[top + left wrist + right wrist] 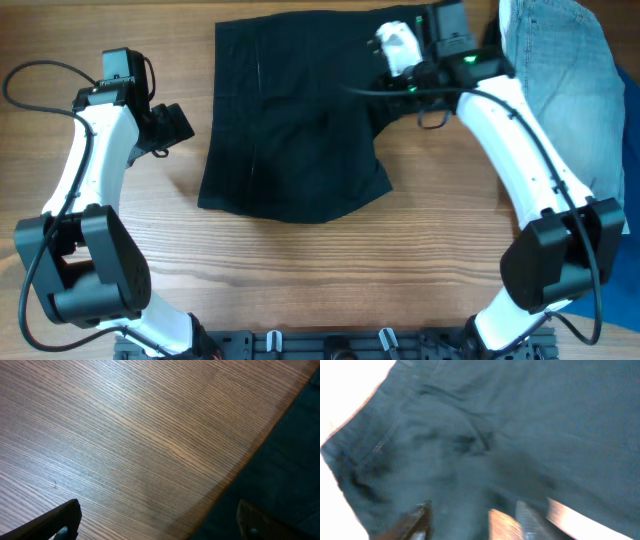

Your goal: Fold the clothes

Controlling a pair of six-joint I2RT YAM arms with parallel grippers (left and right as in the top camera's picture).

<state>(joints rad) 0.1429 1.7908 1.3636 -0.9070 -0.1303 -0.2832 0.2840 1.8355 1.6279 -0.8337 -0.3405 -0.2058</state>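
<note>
The black shorts (pixel 290 120) lie spread out nearly flat on the wooden table, at the centre back. My left gripper (pixel 175 125) hovers just off their left edge, open and empty. In the left wrist view its fingers (pixel 160 522) straddle bare wood and the dark edge of the shorts (pixel 280 475). My right gripper (pixel 378 50) is over the shorts' back right corner. The blurred right wrist view shows its fingers (pixel 472 522) apart, with the black fabric (pixel 510 425) filling the frame and lying between them.
Light-blue denim shorts (pixel 560 70) lie at the back right, beside the right arm. A bright-blue cloth (pixel 618 300) shows at the right edge. Bare wood table (pixel 320 270) lies in front of the shorts.
</note>
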